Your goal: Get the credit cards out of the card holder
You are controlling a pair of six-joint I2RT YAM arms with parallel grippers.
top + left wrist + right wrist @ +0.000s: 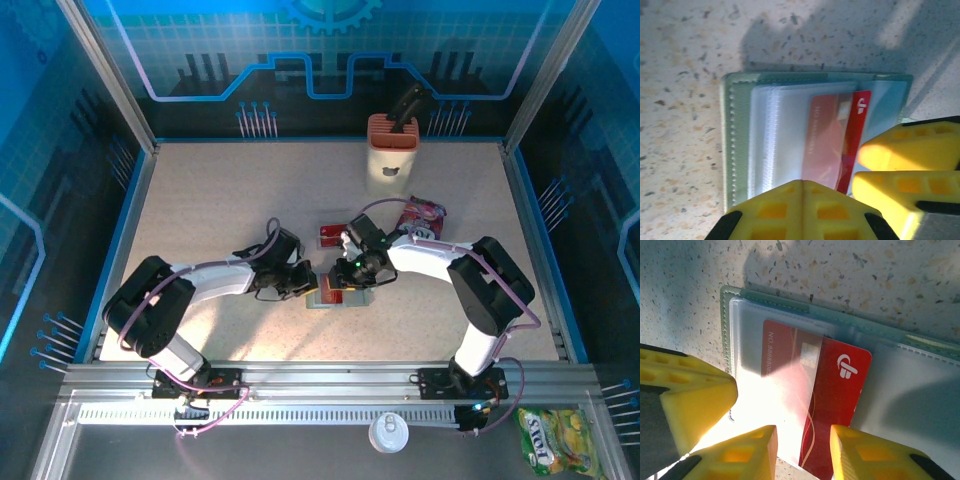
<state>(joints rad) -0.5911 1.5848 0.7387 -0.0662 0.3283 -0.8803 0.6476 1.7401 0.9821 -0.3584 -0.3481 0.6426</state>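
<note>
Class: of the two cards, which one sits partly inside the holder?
The red card with the white logo, half out of the holder; the other card lies loose on the table.

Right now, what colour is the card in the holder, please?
Red card; best in right wrist view.

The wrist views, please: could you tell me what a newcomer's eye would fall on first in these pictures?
Most striking is the red card, sticking halfway out of the open card holder that lies between the two arms. Bright yellow jaws crowd it: the right gripper stands open over the card's exposed end, and the left gripper is shut at the holder's edge. Farther back is only the speckled tabletop.
</note>
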